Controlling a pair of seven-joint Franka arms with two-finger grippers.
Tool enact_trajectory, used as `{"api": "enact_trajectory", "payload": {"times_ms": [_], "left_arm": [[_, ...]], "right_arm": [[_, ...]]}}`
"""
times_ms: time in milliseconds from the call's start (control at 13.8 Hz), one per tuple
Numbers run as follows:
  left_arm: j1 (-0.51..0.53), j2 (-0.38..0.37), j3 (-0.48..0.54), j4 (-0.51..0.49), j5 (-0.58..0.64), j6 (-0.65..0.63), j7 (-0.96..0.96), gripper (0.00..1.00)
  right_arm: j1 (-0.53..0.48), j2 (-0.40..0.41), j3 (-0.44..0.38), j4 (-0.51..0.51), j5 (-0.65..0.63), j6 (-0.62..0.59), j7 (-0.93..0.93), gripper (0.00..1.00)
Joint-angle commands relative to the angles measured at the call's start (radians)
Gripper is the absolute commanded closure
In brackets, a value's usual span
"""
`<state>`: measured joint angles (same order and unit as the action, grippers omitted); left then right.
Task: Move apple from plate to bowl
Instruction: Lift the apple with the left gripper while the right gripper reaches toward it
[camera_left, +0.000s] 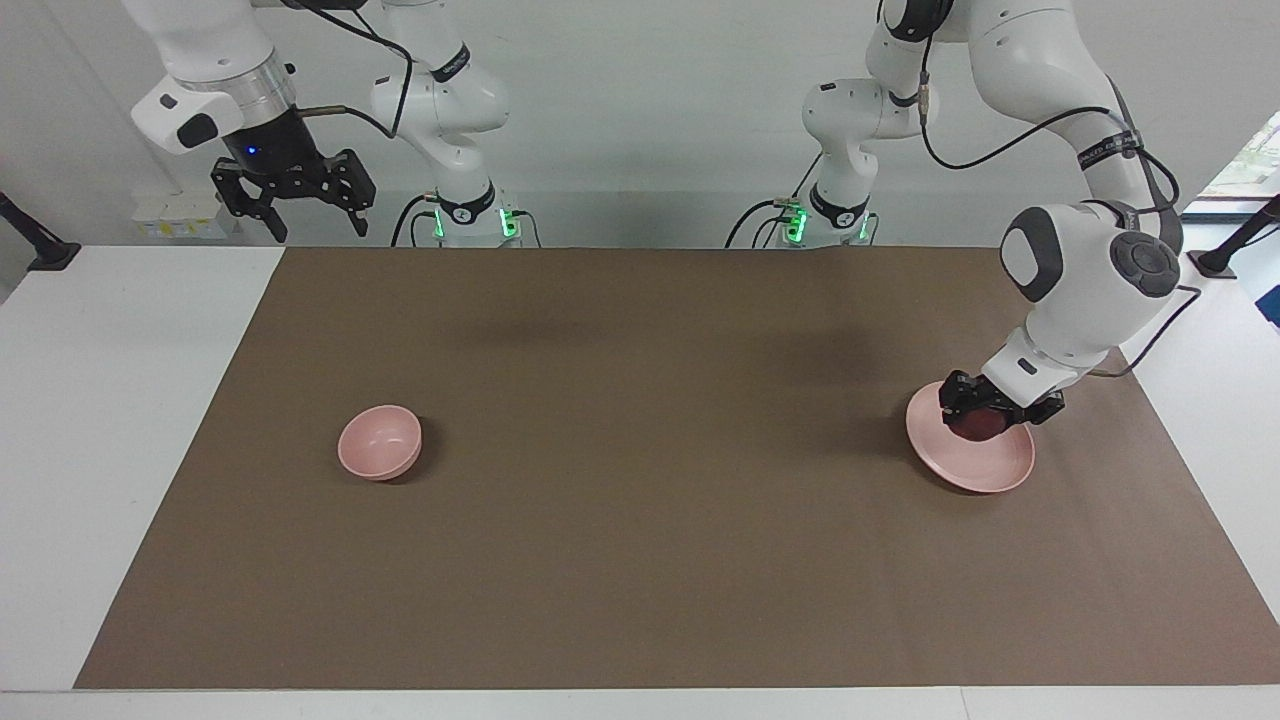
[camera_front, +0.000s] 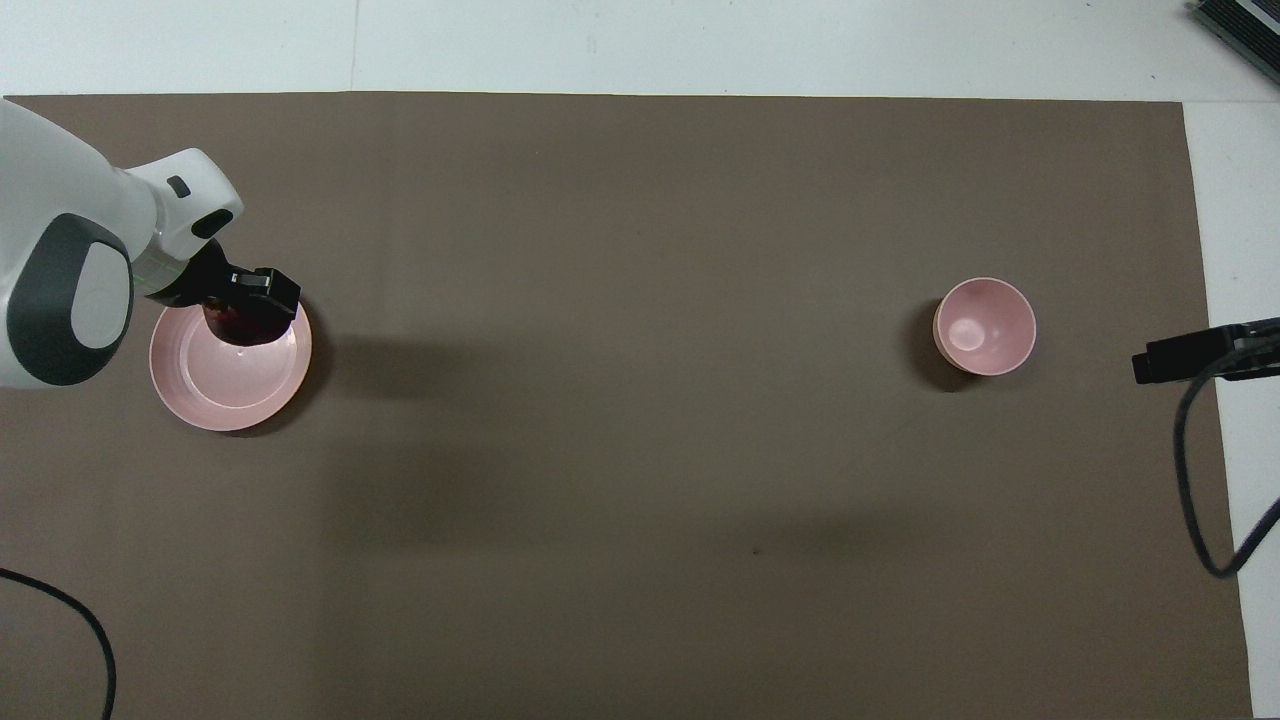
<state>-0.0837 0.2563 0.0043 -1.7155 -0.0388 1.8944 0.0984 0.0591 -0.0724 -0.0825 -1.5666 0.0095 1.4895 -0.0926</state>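
Note:
The dark red apple (camera_left: 978, 426) is over the pale pink plate (camera_left: 985, 468), at the part of the plate farther from the robots, toward the left arm's end of the table. My left gripper (camera_left: 990, 412) is raised above the plate with its fingers on either side of the apple, shut on it. The apple no longer touches the plate. The overhead view shows the apple (camera_front: 236, 326), the plate (camera_front: 222, 385) and the left gripper (camera_front: 245, 308). The small deep pink bowl (camera_left: 380, 442) (camera_front: 985, 327) stands empty toward the right arm's end. My right gripper (camera_left: 293, 205) waits open, raised high near its base.
A brown mat (camera_left: 640, 560) covers most of the white table (camera_left: 100, 450). A black cable (camera_front: 1200, 480) hangs at the right arm's end of the table in the overhead view.

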Motion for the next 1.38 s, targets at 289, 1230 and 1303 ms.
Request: {"api": "enact_trajectory", "payload": {"times_ms": [289,1230,1303], "left_arm": [[-0.033,-0.008,-0.006,0.060,-0.025,-0.170,-0.198,1.00],[-0.125,-0.009,-0.043,0.071,-0.489,-0.351,-0.535,1.00],[-0.139,-0.009,-0.044,0.073,-0.536,-0.344,-0.587,1.00]], "right_arm": [[-0.010,-0.017,0.004,-0.016,0.007,0.002,-0.029,0.00],[-0.010,-0.017,0.004,-0.016,0.007,0.002,-0.029,0.00],[-0.010,-0.017,0.004,-0.016,0.007,0.002,-0.029,0.00]]}}
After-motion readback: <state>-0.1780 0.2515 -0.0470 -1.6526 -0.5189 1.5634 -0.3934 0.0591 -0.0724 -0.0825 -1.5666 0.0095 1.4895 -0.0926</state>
